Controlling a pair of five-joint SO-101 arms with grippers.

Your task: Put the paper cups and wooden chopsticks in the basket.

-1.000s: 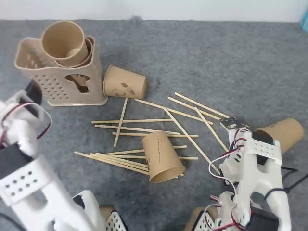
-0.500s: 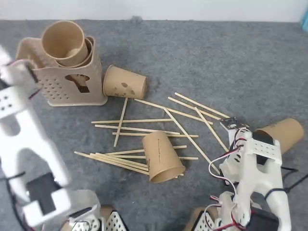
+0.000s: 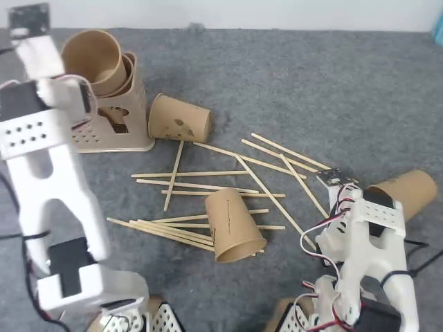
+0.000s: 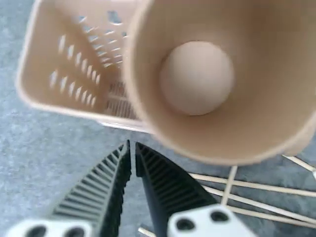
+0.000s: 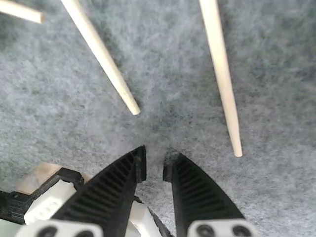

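While the left end effector (image 4: 132, 148) hung clenched on nothing just over the basket (image 3: 135, 135), two nested paper cups (image 3: 93, 59) stood upright inside that basket at the far left of the grey surface (image 3: 311, 83). A third cup (image 3: 178, 119) lay on its side just beside the basket's wall. A fourth cup (image 3: 234, 225) lay tipped across the scattered wooden chopsticks (image 3: 208, 187) in the middle. A fifth cup (image 3: 408, 190) lay on its side next to the right arm (image 3: 367, 235). The right end effector (image 5: 154, 155) was low over the surface, its fingers all but closed and holding nothing, with two chopstick ends (image 5: 222, 74) close in front of it.
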